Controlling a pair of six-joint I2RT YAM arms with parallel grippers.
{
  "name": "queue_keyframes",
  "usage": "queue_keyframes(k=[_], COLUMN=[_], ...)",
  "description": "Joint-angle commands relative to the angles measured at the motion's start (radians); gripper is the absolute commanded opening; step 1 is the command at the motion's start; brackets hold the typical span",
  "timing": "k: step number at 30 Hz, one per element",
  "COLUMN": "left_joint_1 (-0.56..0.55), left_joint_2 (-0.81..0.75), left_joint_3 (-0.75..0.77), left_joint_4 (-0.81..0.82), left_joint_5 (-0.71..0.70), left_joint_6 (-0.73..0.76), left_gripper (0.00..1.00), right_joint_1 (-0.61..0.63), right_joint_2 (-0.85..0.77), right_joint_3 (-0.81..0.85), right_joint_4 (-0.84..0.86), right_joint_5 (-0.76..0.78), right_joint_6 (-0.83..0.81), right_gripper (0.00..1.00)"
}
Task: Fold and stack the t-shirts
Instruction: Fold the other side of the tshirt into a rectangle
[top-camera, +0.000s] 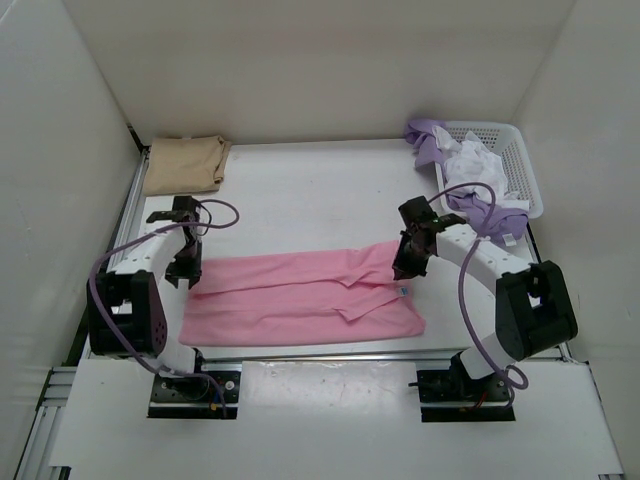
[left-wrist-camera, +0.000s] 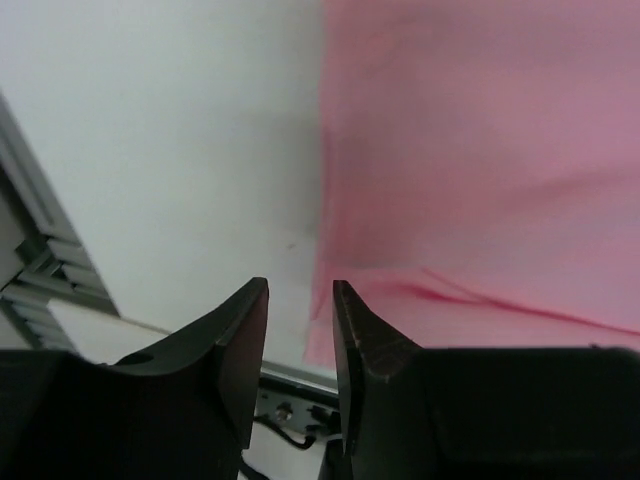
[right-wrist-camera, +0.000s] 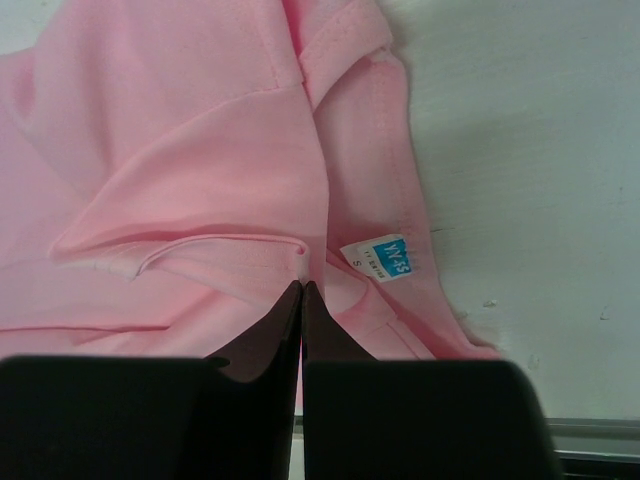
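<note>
Limp, light pink shirt (top-camera: 300, 300); best taken at edges. The right claw (right-wrist-camera: 302, 288) pinches its fold; the left claw (left-wrist-camera: 300, 300) stands slightly parted, empty.

Bright, even light from above nearly washes out the white counter (top-camera: 320, 190), leaving only faint, soft shadows. The left wrist view is blurred, the pink shirt (left-wrist-camera: 480, 150) soft throughout. The right wrist view is sharper, with seams and label (right-wrist-camera: 385, 258) clear and the right tool (right-wrist-camera: 302, 292) a black silhouette.
</note>
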Motion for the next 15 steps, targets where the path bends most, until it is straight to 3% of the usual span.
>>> queue_keyframes(k=[1, 4, 7, 10, 15], left_joint_1=[0.021, -0.021, -0.16, -0.339, -0.657], left_joint_2=[-0.087, -0.115, -0.13, -0.107, 0.037], left_joint_3=[-0.017, -0.031, 0.041, 0.148, 0.366], left_joint_4=[-0.074, -0.1, -0.138, -0.149, -0.048], left_joint_5=[-0.11, -0.17, -0.13, -0.078, 0.057], left_joint_6=[-0.001, -0.001, -0.001, -0.001, -0.001], left_gripper=[0.44, 0.45, 0.52, 0.58, 0.58], right_joint_1=[0.002, 0.002, 0.002, 0.002, -0.024], right_joint_2=[0.025, 0.036, 0.054, 0.073, 0.139], right_joint_3=[0.004, 0.004, 0.004, 0.004, 0.035], right_joint_4=[0.006, 0.016, 0.026, 0.036, 0.046], right_joint_5=[0.011, 0.002, -0.008, 0.001, -0.038], right_joint_6=[0.001, -0.008, -0.008, -0.008, -0.017], right_gripper=[0.0, 0.0, 0.0, 0.0, 0.0])
